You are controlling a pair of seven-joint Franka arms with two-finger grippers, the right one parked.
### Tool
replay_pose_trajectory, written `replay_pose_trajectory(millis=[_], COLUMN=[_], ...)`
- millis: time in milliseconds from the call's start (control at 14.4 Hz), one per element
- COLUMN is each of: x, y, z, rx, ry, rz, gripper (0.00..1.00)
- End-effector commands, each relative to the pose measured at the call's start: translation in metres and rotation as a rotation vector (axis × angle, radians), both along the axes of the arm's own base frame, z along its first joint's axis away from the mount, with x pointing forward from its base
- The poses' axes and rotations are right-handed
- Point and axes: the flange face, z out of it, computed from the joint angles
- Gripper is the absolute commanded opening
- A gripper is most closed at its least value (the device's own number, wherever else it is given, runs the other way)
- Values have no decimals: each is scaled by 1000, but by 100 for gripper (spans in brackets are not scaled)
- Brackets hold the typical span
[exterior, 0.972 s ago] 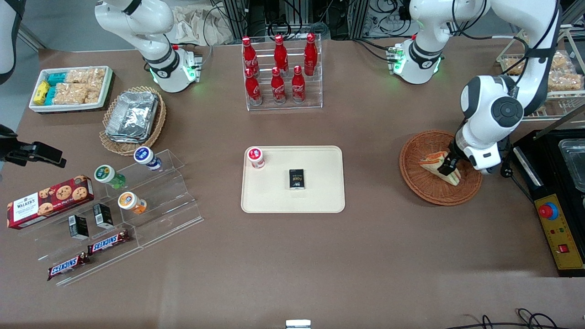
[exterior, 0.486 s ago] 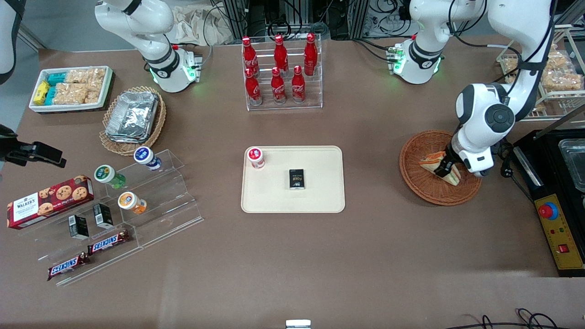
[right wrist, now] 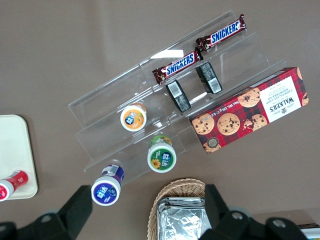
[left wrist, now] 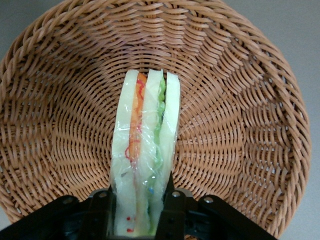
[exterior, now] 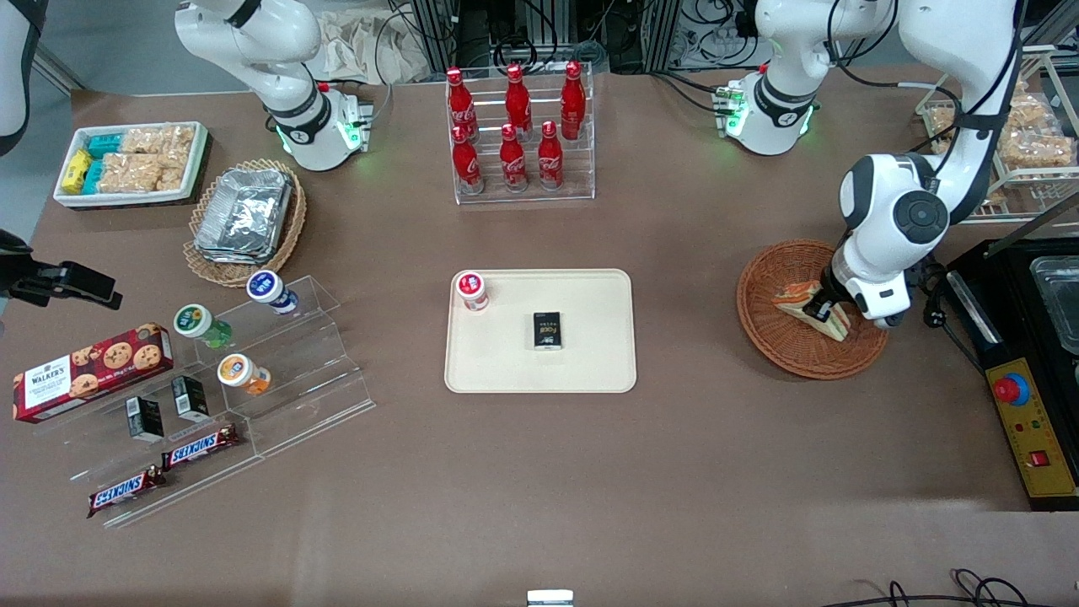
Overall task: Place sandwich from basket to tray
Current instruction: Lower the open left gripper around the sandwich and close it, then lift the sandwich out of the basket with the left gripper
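Note:
The sandwich (exterior: 801, 299), a wrapped white-bread wedge with orange, red and green filling, lies in the reddish-brown wicker basket (exterior: 763, 324) toward the working arm's end of the table. My left gripper (exterior: 822, 310) is down in the basket, its fingers (left wrist: 169, 207) pressed against both sides of the sandwich (left wrist: 145, 150), shut on it. In the wrist view the sandwich still rests against the basket floor (left wrist: 240, 130). The cream tray (exterior: 590, 362) lies at the table's middle, apart from the basket.
On the tray stand a red-capped small bottle (exterior: 472, 290) and a small black box (exterior: 548, 330). A rack of red cola bottles (exterior: 518, 135) stands farther from the front camera. A black control box (exterior: 1024, 421) lies beside the basket. Snack displays (exterior: 211, 379) lie toward the parked arm's end.
The gripper has shifted slightly within the basket and settled on the sandwich; the sandwich has hardly moved.

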Motion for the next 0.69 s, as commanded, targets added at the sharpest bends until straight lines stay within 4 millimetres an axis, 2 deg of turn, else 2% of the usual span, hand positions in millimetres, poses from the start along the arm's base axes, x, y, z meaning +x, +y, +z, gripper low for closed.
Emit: replay_pose_trajectory(millis=[0, 278, 625], x=[6, 25, 52], y=[-8, -26, -50], z=[27, 120, 272], rx=[13, 52, 38], ry=[-68, 60, 168], rz=[0, -252, -697], gripper=[0, 0, 0])
